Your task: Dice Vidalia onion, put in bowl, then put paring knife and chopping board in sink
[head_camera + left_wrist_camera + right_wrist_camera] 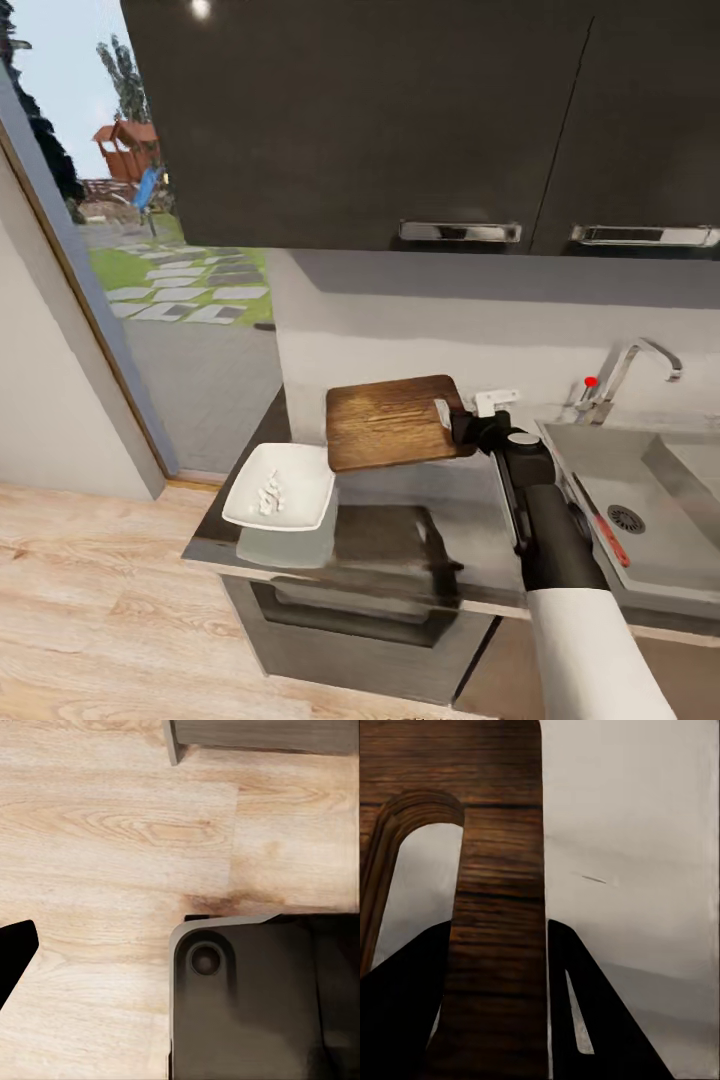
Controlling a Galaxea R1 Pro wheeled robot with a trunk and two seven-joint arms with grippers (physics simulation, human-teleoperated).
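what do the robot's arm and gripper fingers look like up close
The right arm has a white lower sleeve, then a glossy black tube with a grey round cap at the wrist. The right gripper has flat black wedge fingers, one with a narrow slot.

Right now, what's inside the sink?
The paring knife lies in the sink, red handle toward the front, beside the round drain. The right arm covers the basin's near-left corner, so anything there is hidden.

Right arm [560, 560]: white upper sleeve, black cylindrical forearm, grey round joint cap; black end effector [458, 425].
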